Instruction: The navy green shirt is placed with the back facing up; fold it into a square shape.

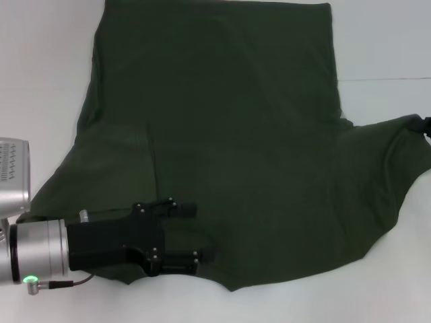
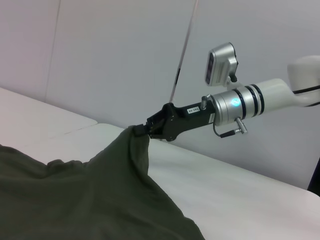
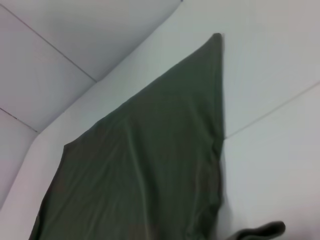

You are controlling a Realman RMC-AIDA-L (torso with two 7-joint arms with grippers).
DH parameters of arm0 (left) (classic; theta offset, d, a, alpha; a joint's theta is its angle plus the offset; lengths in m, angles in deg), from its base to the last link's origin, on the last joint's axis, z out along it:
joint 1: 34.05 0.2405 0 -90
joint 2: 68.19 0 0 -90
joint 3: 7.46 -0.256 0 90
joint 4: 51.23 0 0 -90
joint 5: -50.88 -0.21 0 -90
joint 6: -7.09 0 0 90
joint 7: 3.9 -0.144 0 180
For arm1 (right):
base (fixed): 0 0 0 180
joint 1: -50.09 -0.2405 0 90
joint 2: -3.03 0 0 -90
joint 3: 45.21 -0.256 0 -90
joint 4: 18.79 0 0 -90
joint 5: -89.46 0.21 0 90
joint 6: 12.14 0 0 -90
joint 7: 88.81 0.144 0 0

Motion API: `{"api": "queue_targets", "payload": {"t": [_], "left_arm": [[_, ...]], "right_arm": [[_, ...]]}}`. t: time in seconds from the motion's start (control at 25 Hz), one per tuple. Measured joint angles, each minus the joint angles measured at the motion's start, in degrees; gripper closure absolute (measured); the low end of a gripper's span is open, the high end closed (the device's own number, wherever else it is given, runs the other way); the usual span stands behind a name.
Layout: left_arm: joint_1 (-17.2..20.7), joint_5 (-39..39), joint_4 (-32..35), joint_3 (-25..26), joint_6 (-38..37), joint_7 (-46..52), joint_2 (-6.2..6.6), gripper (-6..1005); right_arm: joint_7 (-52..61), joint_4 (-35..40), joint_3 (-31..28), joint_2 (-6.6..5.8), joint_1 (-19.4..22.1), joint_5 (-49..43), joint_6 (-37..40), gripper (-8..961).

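The navy green shirt [image 1: 236, 134] is spread plain side up over the white table [image 1: 384, 40], with most of the surface covered in the head view. At the near left the left gripper [image 1: 195, 232] is positioned low over the shirt's near edge, its two black fingers [image 1: 182, 209] parted with cloth seen between them; no fabric is actually pinched. At the far right edge of the head view one sleeve is drawn out to a point and lifted. In the left wrist view that point of cloth is seen held by the right gripper [image 2: 145, 129], its jaws clenched on the fabric, so that the shirt [image 2: 90, 200] is raised in a ridge up from the table [image 2: 240, 195]. In the right wrist view the shirt [image 3: 150, 170] is seen lying flat, one corner reaching toward the table's far side.
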Motion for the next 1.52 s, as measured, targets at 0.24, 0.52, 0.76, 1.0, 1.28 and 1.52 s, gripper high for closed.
{"api": "queue_targets", "payload": {"t": [0.24, 0.52, 0.76, 1.0, 1.28, 1.52], "left_arm": [[0.0, 0.0, 0.0, 0.0, 0.4, 0.1, 0.00, 82], [0.0, 0.1, 0.0, 0.0, 0.8, 0.1, 0.00, 82], [-0.2, 0.2, 0.0, 0.0, 0.8, 0.8, 0.00, 82], [-0.3, 0.2, 0.2, 0.0, 1.1, 0.9, 0.00, 83], [-0.3, 0.2, 0.2, 0.1, 2.4, 0.9, 0.00, 83], [-0.3, 0.2, 0.2, 0.1, 3.1, 1.0, 0.00, 83]], "right_arm": [[-1.4, 0.1, 0.0, -0.04, -1.2, 0.0, 0.0, 943], [-1.5, 0.1, 0.0, -0.05, -1.4, 0.0, 0.5, 942], [-1.5, 0.1, 0.3, 0.59, -2.8, 0.0, 5.2, 942], [-1.1, -0.2, 2.7, 2.29, -6.2, 0.0, 5.1, 941], [-1.3, -1.6, 5.2, 5.15, -10.4, 0.1, -0.1, 940], [-2.8, -2.4, 8.2, 7.64, -13.1, 0.3, -1.7, 863]]}}
